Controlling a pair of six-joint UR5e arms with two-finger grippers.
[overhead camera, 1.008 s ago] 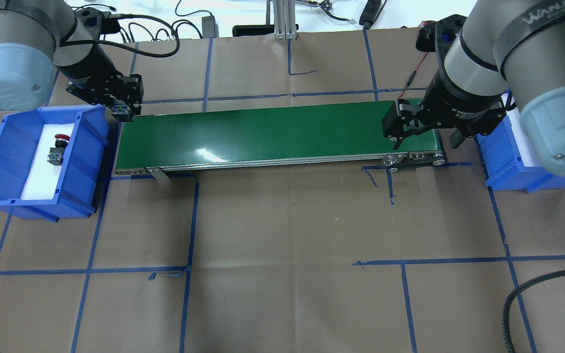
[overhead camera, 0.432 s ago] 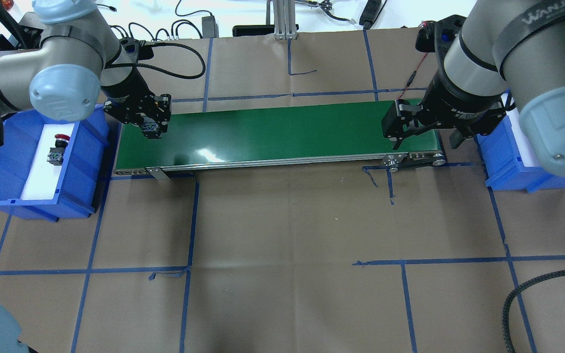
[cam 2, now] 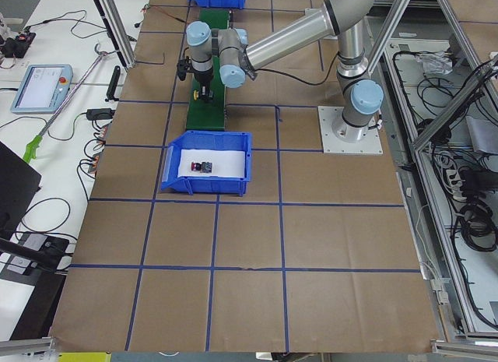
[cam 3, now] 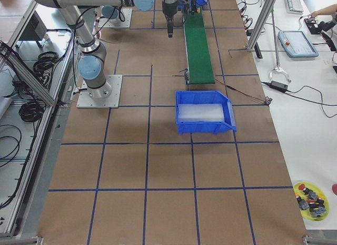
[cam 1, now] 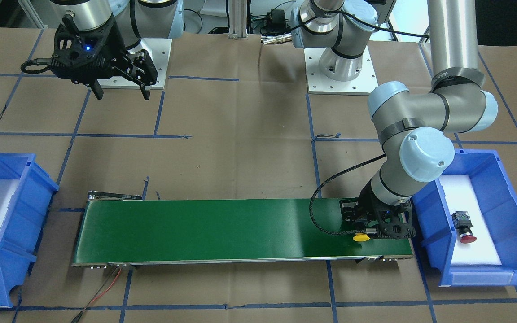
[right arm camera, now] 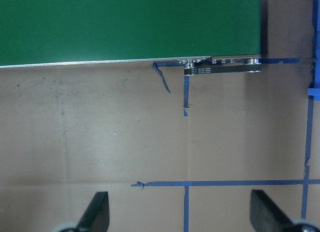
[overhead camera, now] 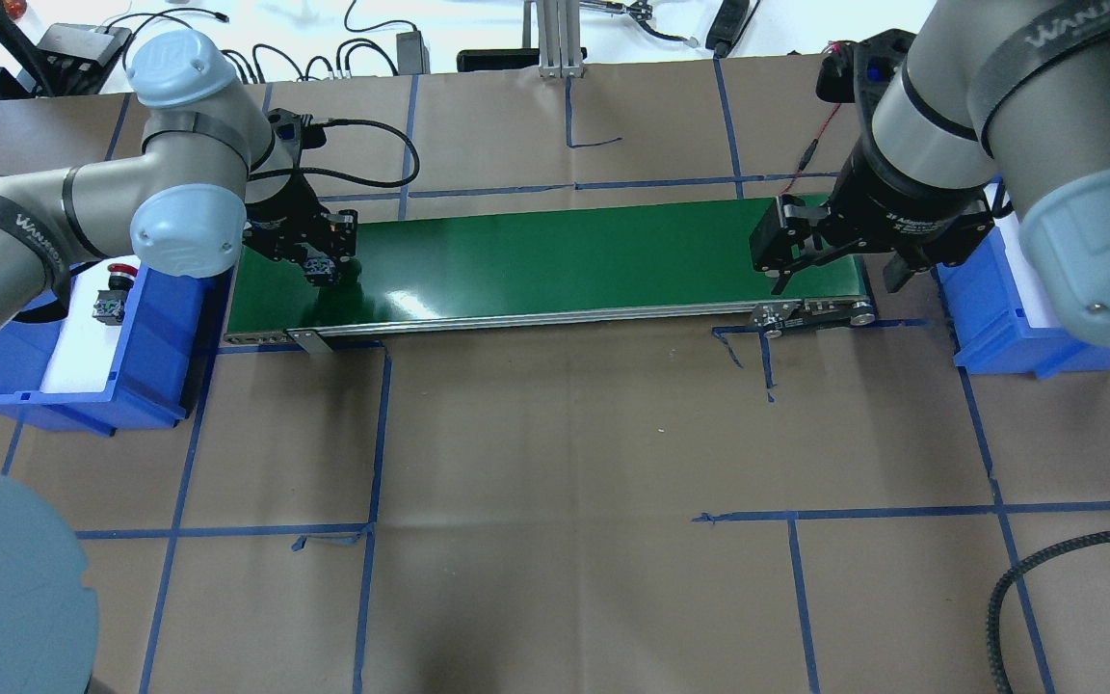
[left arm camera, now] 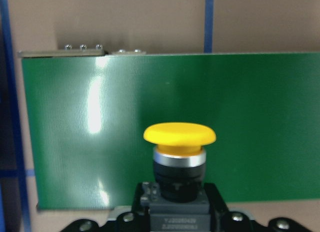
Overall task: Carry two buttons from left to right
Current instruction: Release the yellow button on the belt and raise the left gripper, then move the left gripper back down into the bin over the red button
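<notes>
The left gripper (cam 1: 364, 230) is clamped on the black body of the yellow button (cam 1: 361, 238). It holds the button low over the green conveyor belt (cam 1: 218, 229), at the belt's left end on the robot's own side. In the left wrist view the yellow mushroom cap points away from the wrist, out over the green surface, with the body pinched between the two fingers at the bottom edge. Whether the button touches the belt I cannot tell.

The red button (cam 1: 464, 228) lies on its side on the white foam pad (cam 1: 474, 255) inside the left blue bin (cam 1: 503, 197), just beyond that end of the belt. It is apart from the gripper.

At the far right end of the belt the right gripper (cam 1: 122, 92) hangs above the table with its two fingers (right arm camera: 97, 214) spread wide and nothing between them. The right wrist view looks down past them onto brown paper and the belt's edge. The right blue bin (cam 1: 43, 181) sits just past that end of the belt.
</notes>
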